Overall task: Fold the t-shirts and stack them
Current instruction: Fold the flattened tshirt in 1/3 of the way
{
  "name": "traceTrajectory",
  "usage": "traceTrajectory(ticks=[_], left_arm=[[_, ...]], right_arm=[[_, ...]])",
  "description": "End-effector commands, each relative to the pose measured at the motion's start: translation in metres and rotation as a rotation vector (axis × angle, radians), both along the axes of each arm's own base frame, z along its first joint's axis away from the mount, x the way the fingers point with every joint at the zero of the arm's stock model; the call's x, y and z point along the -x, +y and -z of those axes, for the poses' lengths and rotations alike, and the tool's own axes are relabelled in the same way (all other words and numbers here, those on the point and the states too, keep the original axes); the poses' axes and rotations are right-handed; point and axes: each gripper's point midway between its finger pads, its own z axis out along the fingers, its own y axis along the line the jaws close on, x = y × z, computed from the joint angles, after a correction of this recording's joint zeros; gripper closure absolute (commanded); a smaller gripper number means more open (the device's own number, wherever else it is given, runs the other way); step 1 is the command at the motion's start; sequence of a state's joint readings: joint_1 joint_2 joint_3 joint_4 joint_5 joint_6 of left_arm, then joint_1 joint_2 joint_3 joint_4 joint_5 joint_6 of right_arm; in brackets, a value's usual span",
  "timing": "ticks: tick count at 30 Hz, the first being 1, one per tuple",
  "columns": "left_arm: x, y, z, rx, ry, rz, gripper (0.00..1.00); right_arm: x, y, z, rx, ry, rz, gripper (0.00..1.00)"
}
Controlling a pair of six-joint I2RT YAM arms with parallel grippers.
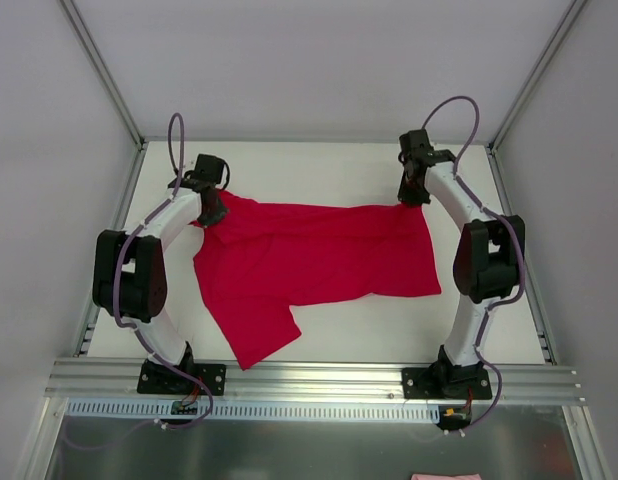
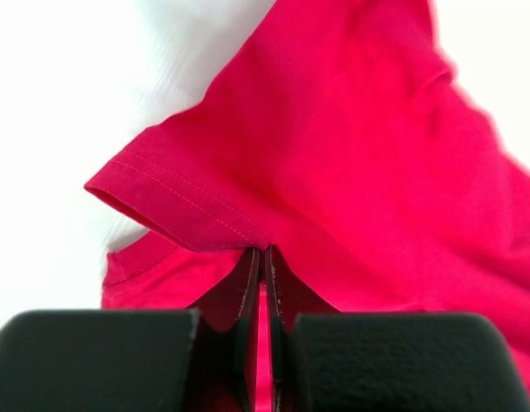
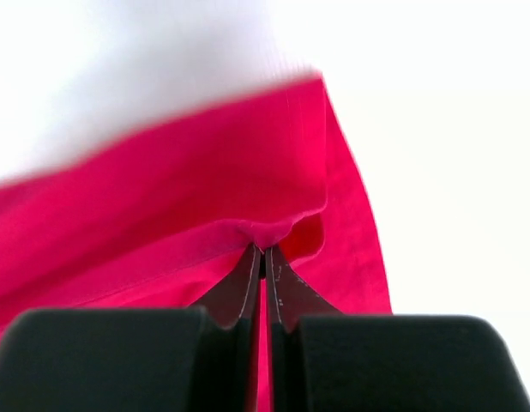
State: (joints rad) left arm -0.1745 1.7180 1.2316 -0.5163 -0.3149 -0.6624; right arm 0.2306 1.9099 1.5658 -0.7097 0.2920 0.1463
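One crimson t-shirt point(image 1: 319, 260) lies loosely spread on the white table point(image 1: 309, 165) between the arms. Both tools are pinched tight on its far edge: the left gripper point(image 2: 263, 257) on a stitched hem, the right gripper point(image 3: 263, 255) on a bunched corner. No neat fold or stack shows, so nearly everything remains. A pink scrap point(image 1: 444, 476) at the near edge is cut off and unidentifiable.
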Motion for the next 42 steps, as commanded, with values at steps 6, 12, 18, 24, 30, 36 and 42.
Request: traceTrajectory(ticks=[6, 12, 18, 24, 30, 36, 42], left_arm=[[-0.028, -0.001, -0.059, 0.041, -0.159, -0.013, 1.00], [-0.032, 0.005, -0.077, 0.046, -0.198, -0.027, 1.00], [-0.033, 0.009, -0.085, 0.046, -0.215, -0.033, 1.00], [-0.033, 0.015, -0.092, 0.040, -0.223, -0.044, 1.00], [-0.048, 0.015, -0.094, 0.055, -0.252, -0.056, 1.00], [-0.064, 0.011, -0.096, 0.078, -0.274, -0.054, 1.00], [-0.074, 0.007, -0.100, 0.088, -0.282, -0.036, 1.00]], right_arm=[[-0.035, -0.021, -0.039, 0.079, -0.036, 0.015, 0.99], [-0.038, -0.023, -0.037, 0.095, -0.037, 0.009, 0.99], [-0.051, -0.032, -0.037, 0.155, -0.051, 0.001, 0.99], [-0.094, -0.028, -0.052, 0.143, -0.119, -0.007, 0.99], [-0.125, -0.028, -0.069, 0.161, -0.202, -0.043, 0.99], [-0.133, -0.042, -0.074, 0.173, -0.238, -0.030, 0.99], [-0.152, -0.053, -0.090, 0.141, -0.335, -0.007, 0.99]])
